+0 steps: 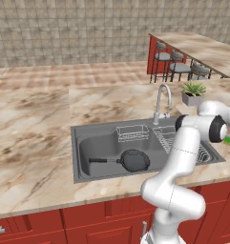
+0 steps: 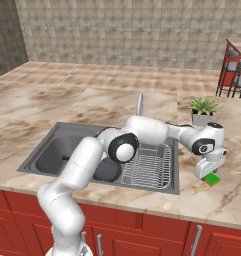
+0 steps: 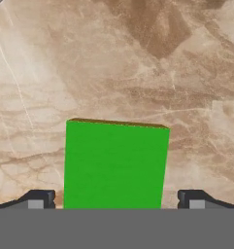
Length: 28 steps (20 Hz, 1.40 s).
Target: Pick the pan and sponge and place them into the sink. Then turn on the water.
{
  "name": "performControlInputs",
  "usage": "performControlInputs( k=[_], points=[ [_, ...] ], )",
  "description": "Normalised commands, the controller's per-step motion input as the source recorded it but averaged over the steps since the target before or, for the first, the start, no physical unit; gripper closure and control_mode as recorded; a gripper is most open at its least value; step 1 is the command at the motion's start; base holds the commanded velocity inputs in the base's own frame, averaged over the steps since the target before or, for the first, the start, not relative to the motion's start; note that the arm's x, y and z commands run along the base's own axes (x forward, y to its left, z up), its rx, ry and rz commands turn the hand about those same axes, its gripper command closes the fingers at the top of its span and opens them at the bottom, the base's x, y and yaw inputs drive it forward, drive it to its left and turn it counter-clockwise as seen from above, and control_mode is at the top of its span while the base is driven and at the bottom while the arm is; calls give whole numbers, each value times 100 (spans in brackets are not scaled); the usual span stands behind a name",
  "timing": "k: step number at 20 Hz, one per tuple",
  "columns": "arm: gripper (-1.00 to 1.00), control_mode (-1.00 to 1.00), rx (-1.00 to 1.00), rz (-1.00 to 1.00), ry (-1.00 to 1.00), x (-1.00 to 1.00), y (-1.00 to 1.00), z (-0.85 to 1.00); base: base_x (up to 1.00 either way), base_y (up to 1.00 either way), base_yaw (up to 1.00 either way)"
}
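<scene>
Sponge on counter between wide-apart gripper fingers; pan in sink.

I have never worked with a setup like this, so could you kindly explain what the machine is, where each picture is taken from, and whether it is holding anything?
This is a rendered kitchen. The white jointed machine is a robot arm on a driving base. Two pictures come from cameras on that base, behind the arm to its left and right. The third looks along the claw from a camera on the hand.

The black pan already lies in the sink, which is set into a marble counter. A faucet and a potted plant stand behind the sink. The green sponge lies on the counter right of the sink.

The claw hangs over the sponge, jaws open on either side. Nothing is held yet.
</scene>
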Motion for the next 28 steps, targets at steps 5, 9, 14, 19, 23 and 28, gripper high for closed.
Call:
performControlInputs(
  k=[5,9,14,19,23,28],
  points=[
    [-100,-100,1,0,3,13,-12,-18,0,0,0],
    [-100,-100,1,0,4,11,-15,-17,0,0,0],
    [-100,-100,1,0,3,7,-19,-17,0,0,0],
    [-100,-100,2,0,6,2,-15,-31,0,0,0],
    [-100,-100,2,0,7,-6,-18,-45,0,0,0],
    [-100,-100,2,1,10,-22,-16,-55,0,0,0]
  ],
)
